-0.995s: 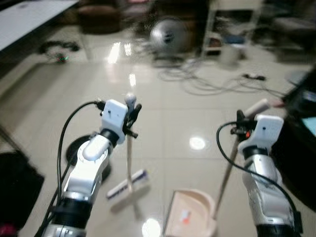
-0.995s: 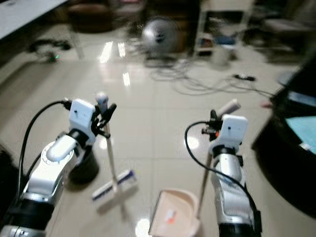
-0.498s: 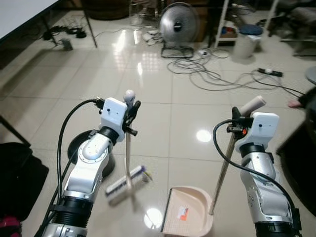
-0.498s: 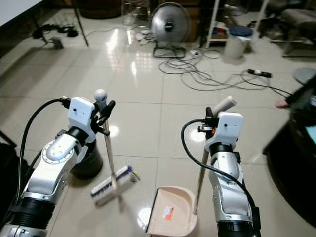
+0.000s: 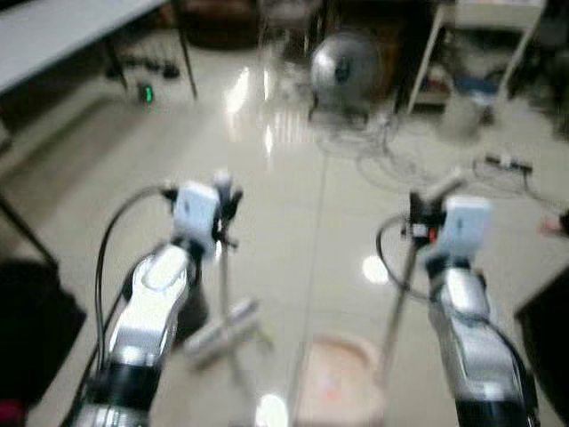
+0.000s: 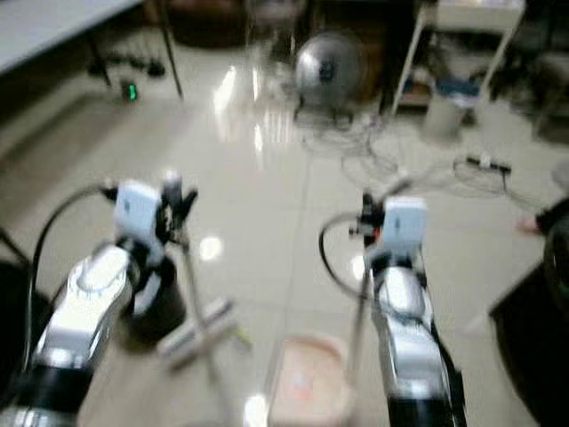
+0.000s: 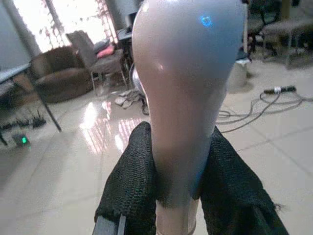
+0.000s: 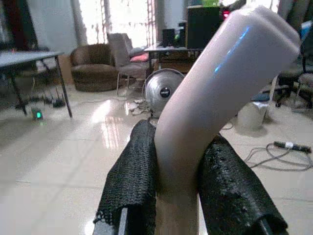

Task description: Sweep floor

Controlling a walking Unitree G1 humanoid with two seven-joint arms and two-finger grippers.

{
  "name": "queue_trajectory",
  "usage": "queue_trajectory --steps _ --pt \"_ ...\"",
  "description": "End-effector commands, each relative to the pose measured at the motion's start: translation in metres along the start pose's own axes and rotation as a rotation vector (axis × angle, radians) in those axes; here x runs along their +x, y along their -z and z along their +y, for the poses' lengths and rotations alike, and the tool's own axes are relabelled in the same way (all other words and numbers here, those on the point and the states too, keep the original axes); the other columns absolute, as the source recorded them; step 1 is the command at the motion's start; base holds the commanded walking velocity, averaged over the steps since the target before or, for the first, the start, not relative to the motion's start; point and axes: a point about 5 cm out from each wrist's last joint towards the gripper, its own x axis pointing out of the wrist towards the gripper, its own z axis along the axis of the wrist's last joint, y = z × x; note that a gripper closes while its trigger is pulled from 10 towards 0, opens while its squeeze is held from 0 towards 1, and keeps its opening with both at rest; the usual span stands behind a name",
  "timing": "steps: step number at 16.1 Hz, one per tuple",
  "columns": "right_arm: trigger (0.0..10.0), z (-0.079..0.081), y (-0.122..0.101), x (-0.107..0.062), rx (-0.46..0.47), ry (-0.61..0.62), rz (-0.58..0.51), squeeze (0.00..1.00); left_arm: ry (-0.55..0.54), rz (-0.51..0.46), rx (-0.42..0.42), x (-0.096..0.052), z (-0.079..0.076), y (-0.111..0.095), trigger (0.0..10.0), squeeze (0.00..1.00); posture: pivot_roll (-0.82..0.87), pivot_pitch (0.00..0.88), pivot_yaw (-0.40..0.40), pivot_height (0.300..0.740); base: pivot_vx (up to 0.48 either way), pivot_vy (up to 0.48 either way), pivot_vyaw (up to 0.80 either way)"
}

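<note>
Head views, both blurred. Left pincer (image 5: pixel 224 206) high on the left, clenched on the top of the broom (image 5: pixel 222 294) handle. Handle runs almost straight down and slightly near from the pincer; brush head lies on the floor (image 5: pixel 293 205) near-left, long axis slanting from near-left to far-right. Right pincer (image 5: pixel 425 213) on the right, clenched on the upper end of the dustpan (image 5: pixel 338 382) handle. That handle slopes down and left to the pink pan, which rests flat on the floor between the two arms, near edge of view. Brush head just left of the pan, a small yellow-green piece of litter on the tile between them; mouth direction of the pan not readable in the blur. Left arm nearer the brush, so the sweep stroke looks like a left-to-right pull toward the pan. Far side: fan (image 6: pixel 327 64), loose cables (image 5: pixel 391 151), a counter (image 5: pixel 62 36) at far left, dark round base behind the left arm.

Left wrist view. Both black fingers (image 7: pixel 132 181) pressed tight on either side of the rounded pale knob of the broom, handle upright between them. Sofa and chair far behind.

Right wrist view. Fingers (image 8: pixel 132 176) squeezed on the bent pale grip of the dustpan, grip angling up and away. Fan and table legs beyond.
</note>
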Motion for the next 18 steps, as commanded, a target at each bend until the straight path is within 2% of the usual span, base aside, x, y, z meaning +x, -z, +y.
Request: queue_trajectory --steps 1,3,7,9,15,18 --pt "10.0 -0.008 -0.007 0.001 -0.023 0.019 -0.025 0.00 0.014 -0.062 0.010 0.005 -0.005 -0.014 10.0 0.00 0.03 0.000 0.030 0.740 0.390 0.000 0.00" --pt "10.0 -0.007 -0.007 0.002 -0.043 0.007 -0.022 0.00 0.012 -0.061 0.009 0.005 -0.004 -0.014 10.0 0.00 0.03 0.000 0.029 0.740 0.394 0.000 0.00" --pt "10.0 -0.003 -0.006 0.004 -0.048 -0.003 -0.016 0.00 0.009 -0.058 0.014 0.004 -0.002 -0.014 10.0 0.00 0.04 0.000 0.034 0.740 0.398 0.000 0.76" --pt "10.0 -0.006 -0.007 0.003 -0.009 0.017 -0.026 0.00 0.014 -0.059 0.015 0.005 -0.003 -0.014 10.0 0.00 0.03 0.001 0.038 0.740 0.399 0.000 0.00" --pt "10.0 -0.011 -0.008 0.003 -0.027 0.042 -0.039 0.00 0.052 -0.060 0.006 0.010 -0.010 -0.016 10.0 0.00 0.03 0.007 0.052 0.740 0.386 0.000 0.00" --pt "10.0 -0.014 -0.009 0.004 -0.076 0.049 -0.071 0.00 0.070 -0.037 -0.022 0.016 -0.020 -0.011 10.0 0.00 0.04 0.016 0.059 0.740 0.000 0.000 0.00"
